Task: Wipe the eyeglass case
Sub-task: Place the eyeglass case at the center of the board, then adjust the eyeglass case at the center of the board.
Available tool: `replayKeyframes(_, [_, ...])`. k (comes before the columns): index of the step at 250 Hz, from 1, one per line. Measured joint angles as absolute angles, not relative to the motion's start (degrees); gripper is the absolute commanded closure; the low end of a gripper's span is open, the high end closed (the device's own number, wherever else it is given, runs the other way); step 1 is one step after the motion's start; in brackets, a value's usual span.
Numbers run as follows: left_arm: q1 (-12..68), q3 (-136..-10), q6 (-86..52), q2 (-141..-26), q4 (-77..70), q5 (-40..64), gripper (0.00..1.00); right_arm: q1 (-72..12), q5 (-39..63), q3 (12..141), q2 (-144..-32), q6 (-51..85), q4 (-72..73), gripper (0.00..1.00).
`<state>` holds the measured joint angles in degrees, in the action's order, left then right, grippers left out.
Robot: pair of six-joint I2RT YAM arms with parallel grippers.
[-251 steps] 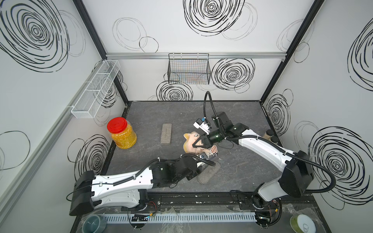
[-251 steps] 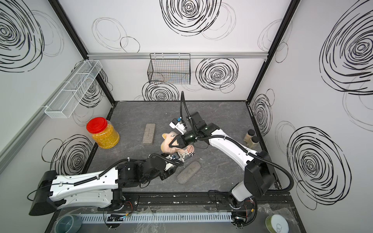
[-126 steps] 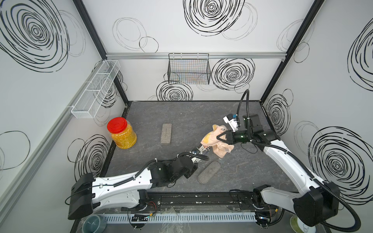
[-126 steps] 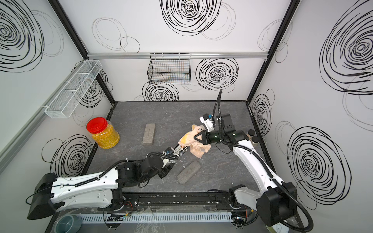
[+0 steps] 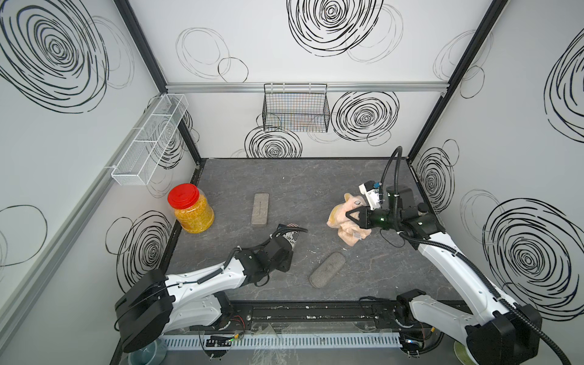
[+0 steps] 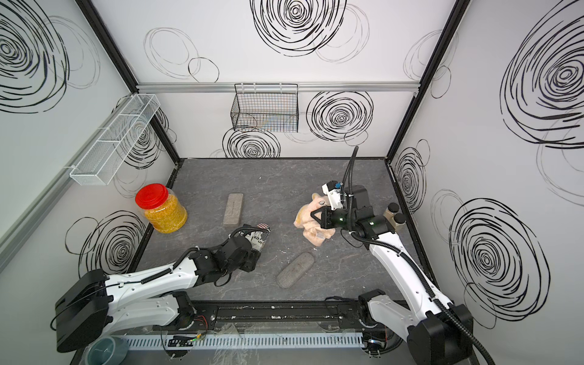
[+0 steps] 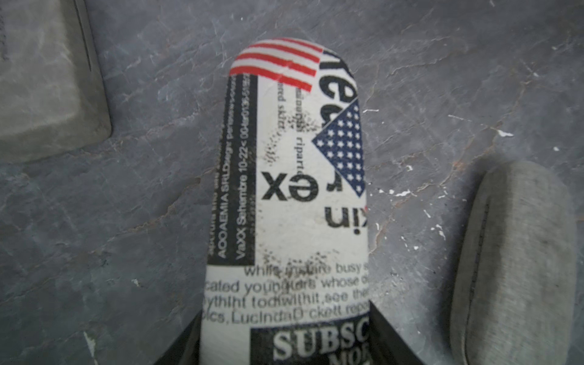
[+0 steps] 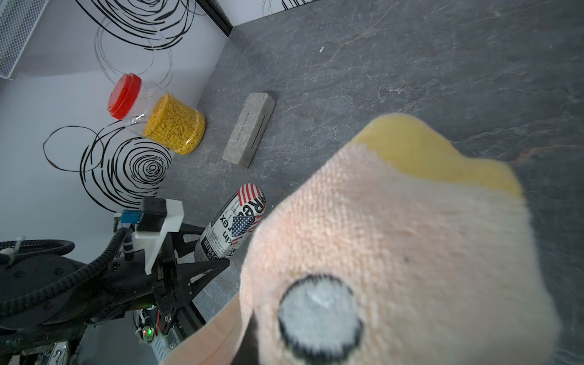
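The eyeglass case (image 5: 293, 234) (image 6: 261, 235) is a rounded pouch printed with newsprint and a US flag. My left gripper (image 5: 288, 242) (image 7: 284, 341) is shut on its near end, with black fingers (image 7: 388, 335) on both sides of it. The case points toward the back, low over the grey table. My right gripper (image 5: 351, 216) (image 6: 316, 218) is shut on a peach cloth (image 5: 337, 215) (image 8: 395, 240), well to the right of the case and not touching it. In the right wrist view the cloth hides the jaws, and the case (image 8: 234, 221) shows beyond it.
A grey oval case (image 5: 327, 269) lies near the front. A grey rectangular case (image 5: 260, 209) lies left of centre. A red-lidded jar of yellow grains (image 5: 191, 210) stands at the left wall. Two small bottles (image 6: 395, 215) stand at the right wall. A black wire basket (image 5: 295, 107) and a white mesh shelf (image 5: 148, 139) hang on the walls.
The right gripper has carried the cloth off the case and away to the right. The left gripper has drawn the case back to the left and down.
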<state>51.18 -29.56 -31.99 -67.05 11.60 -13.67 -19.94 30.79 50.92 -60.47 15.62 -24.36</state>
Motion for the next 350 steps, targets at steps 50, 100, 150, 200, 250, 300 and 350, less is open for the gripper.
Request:
replayKeyframes(50, [49.89,-28.80,-35.27,-70.15,7.55,-11.53,0.43,-21.52,30.02,49.45,-60.10,16.25,-22.61,1.00])
replayKeyframes(100, [49.87,-28.49,-37.34,-73.89,4.08,-11.09,0.42,-23.11,28.16,49.30,-60.58,16.47,-21.58,1.00])
replayKeyframes(150, [50.57,-28.40,-38.26,-75.81,1.39,-11.09,0.30,-24.49,25.54,49.23,-60.73,16.45,-21.58,1.00])
replayKeyframes(200, [52.42,-28.42,-38.41,-75.64,0.32,-10.31,0.13,-24.99,24.21,48.95,-60.82,16.43,-21.58,1.00])
replayKeyframes(250, [51.66,-28.82,-37.63,-72.10,2.79,-8.78,0.20,-25.23,23.09,48.93,-60.95,16.43,-21.61,1.00])
replayKeyframes(300, [47.11,-28.95,-36.16,-67.37,8.95,-9.37,0.28,-25.67,22.20,48.21,-60.95,16.43,-21.58,1.00])
replayKeyframes(350, [40.69,-28.93,-34.68,-67.02,12.12,-10.31,0.32,-25.82,21.37,47.86,-60.93,16.43,-21.61,1.00])
